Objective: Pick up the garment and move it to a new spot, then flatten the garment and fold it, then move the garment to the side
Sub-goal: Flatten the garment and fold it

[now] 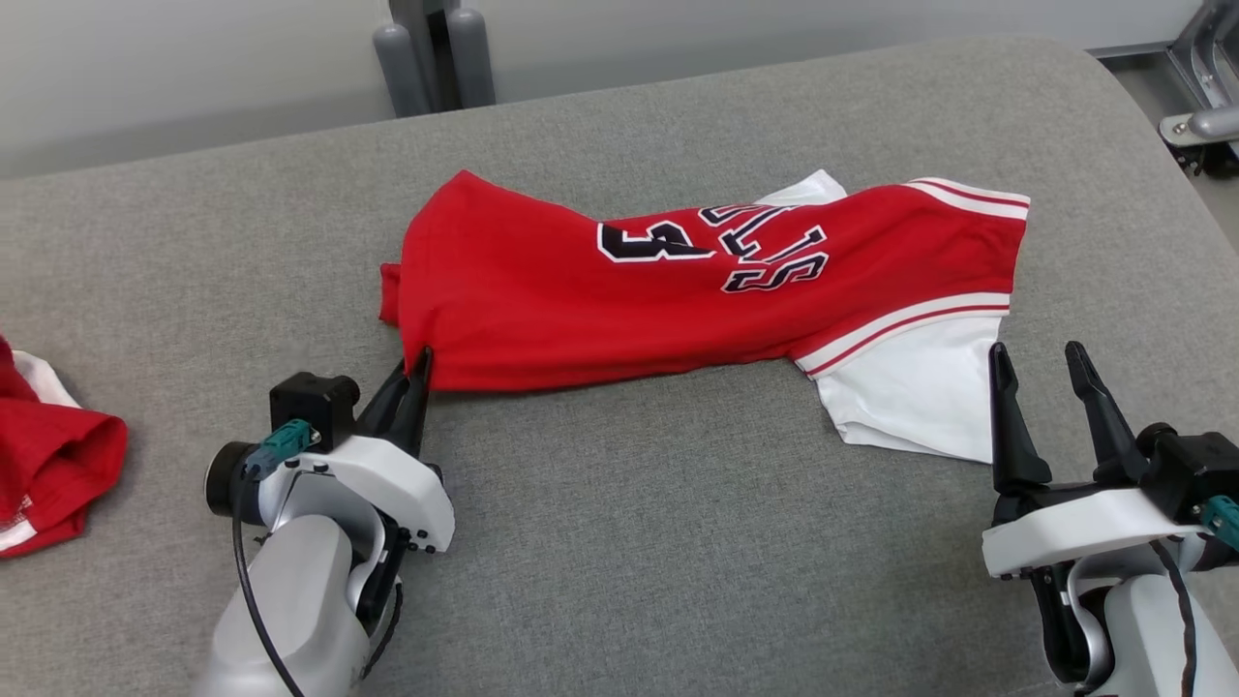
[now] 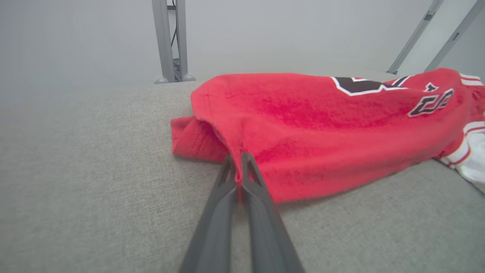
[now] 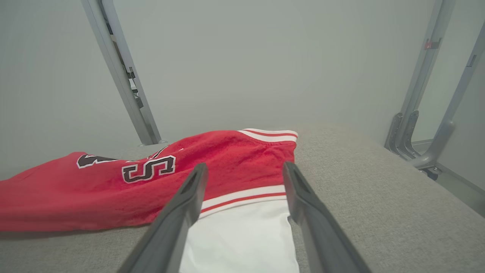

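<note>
**A:** Where does the garment point(image 1: 678, 290) lie?

**B:** Crumpled across the middle of the grey cushioned surface point(image 1: 619, 542). It has a red body with black lettering and a white sleeve at its right end.

**A:** And the left gripper point(image 1: 420, 363)?

**B:** It is at the garment's near left corner. The fingers are pressed together with a ridge of red cloth pinched between the tips. (The left wrist view shows that fold rising between them; from the head you only see two dark fingers meeting the hem.)

**A:** The right gripper point(image 1: 1036, 353)?

**B:** It is just on the near side of the garment's white sleeve, fingers spread wide. In the right wrist view the white cloth lies between and below them. Whether the tips touch it, I cannot tell.

**A:** What does the head view add?

**B:** A second red cloth point(image 1: 48, 455), well to the left of the garment and cut off by the picture's edge.

**A:** Anything hard to make out?

**B:** The lettering is creased over itself, so it can't be read whole. A small flap pokes out under the garment's left end, clearest from the left wrist. Beyond the garment stand grey metal posts point(image 1: 436, 58), their tops cut off.
</note>
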Available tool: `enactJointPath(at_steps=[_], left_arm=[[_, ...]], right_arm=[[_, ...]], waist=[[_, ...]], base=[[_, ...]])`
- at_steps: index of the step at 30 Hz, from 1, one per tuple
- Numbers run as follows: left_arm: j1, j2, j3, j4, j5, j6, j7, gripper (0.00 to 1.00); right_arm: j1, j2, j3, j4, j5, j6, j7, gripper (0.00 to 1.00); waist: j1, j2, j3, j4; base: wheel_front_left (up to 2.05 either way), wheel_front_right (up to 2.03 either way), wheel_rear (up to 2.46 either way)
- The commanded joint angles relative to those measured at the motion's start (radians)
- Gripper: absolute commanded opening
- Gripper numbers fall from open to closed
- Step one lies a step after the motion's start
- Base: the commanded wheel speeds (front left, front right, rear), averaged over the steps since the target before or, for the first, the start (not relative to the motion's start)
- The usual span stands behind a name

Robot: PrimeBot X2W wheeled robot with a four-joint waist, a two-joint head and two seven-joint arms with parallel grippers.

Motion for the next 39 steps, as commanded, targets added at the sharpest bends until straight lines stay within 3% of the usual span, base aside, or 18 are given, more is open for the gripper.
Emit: enactJointPath(at_steps=[1, 7, 13, 20, 26, 32, 39], left_arm=[[0.023, 0.005, -0.002, -0.006, -0.011, -0.004, 0.000, 0.00], [0.100, 0.000, -0.064, -0.014, -0.063, -0.006, 0.000, 0.00], [0.182, 0.017, -0.184, -0.053, -0.203, -0.004, 0.039, 0.00], [0.251, 0.129, -0.311, -0.346, -0.494, -0.004, 0.176, 0.00], [0.199, 0.195, -0.264, -0.534, -0.653, -0.003, 0.232, 0.00], [0.068, 0.188, -0.226, -0.458, -0.666, 0.059, 0.282, 0.00], [-0.131, 0.191, -0.259, -0.210, -0.550, 0.152, 0.290, 0.00]], right_arm=[[0.004, -0.004, -0.003, 0.002, -0.010, 0.000, -0.002, 1.00], [0.038, -0.005, -0.009, 0.014, -0.017, 0.000, -0.002, 1.00], [0.082, -0.004, -0.016, 0.023, -0.017, 0.000, -0.002, 1.00], [0.109, -0.004, -0.009, 0.021, -0.008, 0.000, -0.002, 1.00], [0.089, -0.005, 0.021, 0.015, 0.007, 0.000, -0.002, 1.00], [0.038, -0.005, 0.061, 0.012, 0.031, 0.000, -0.001, 1.00], [-0.028, -0.004, 0.113, 0.005, 0.107, 0.000, -0.001, 1.00]], waist=[[0.0000, -0.0001, -0.024, 0.015], [0.0000, -0.0001, -0.100, 0.049], [0.0000, -0.0001, -0.178, 0.082], [0.0000, -0.0001, -0.210, 0.093], [0.0000, -0.0001, -0.170, 0.059], [0.0000, -0.0001, -0.086, -0.027], [0.0000, -0.0001, 0.023, -0.151]], base=[[0.00, 0.00, 0.00], [0.00, 0.00, 0.00], [0.00, 0.00, 0.00], [0.00, 0.00, 0.00], [0.00, 0.00, 0.00], [0.00, 0.00, 0.00], [0.00, 0.00, 0.00]])
